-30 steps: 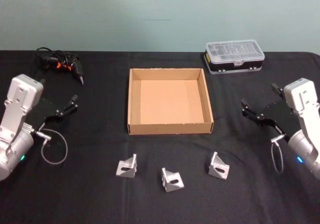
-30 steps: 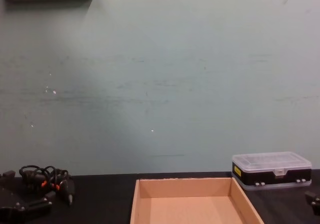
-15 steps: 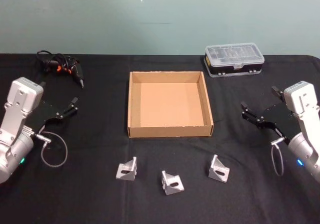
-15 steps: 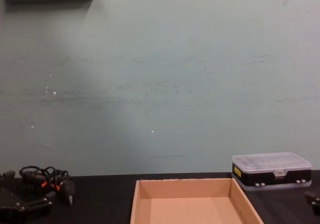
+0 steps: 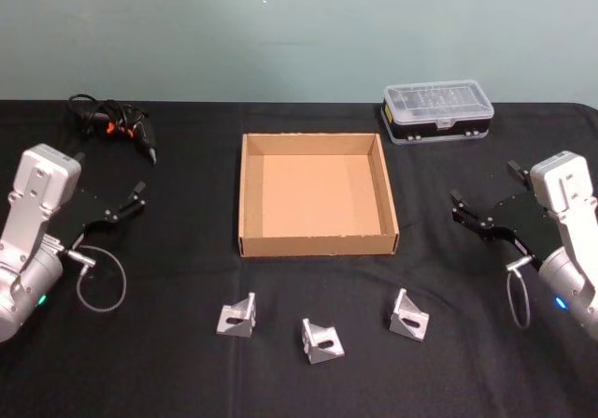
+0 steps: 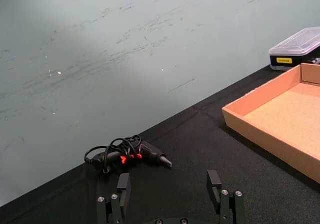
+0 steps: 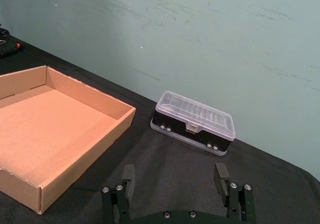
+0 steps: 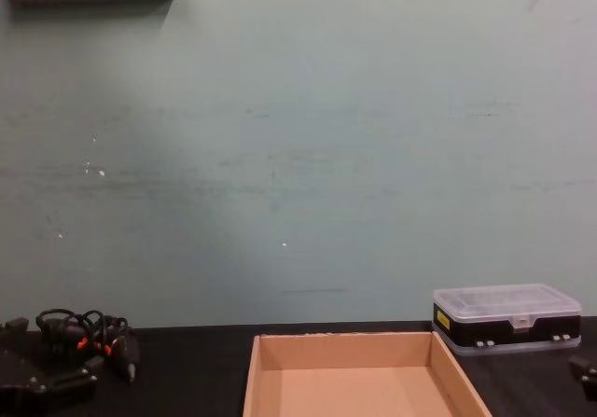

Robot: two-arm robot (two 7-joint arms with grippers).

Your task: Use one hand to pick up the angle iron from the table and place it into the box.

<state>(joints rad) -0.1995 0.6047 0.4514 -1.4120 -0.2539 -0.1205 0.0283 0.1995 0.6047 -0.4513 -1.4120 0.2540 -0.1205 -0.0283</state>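
Three silver angle irons lie on the black table [image 5: 187, 362] in a row in front of the box: one on the left [image 5: 237, 315], one in the middle [image 5: 321, 338], one on the right [image 5: 409, 313]. The tan cardboard box [image 5: 318, 244] stands open and empty at the table's centre, also seen as box [image 8: 359, 380], box [image 6: 265, 141] and box [image 7: 20, 189]. My left gripper [image 5: 109, 175] hovers open at the left, well away from the irons; the left gripper [image 6: 168, 181] holds nothing. At the right, my right gripper [image 5: 486, 184] is open too, and the right gripper [image 7: 174, 173] is empty.
A clear-lidded plastic case [image 5: 438, 109] with a black base sits at the back right, behind the box. A black cable bundle [image 5: 117, 123] with orange marks lies at the back left. A grey-green wall stands behind the table.
The head view has shifted slightly. Both arms keep nearly the same poses, and the angle irons and box lie where they were.
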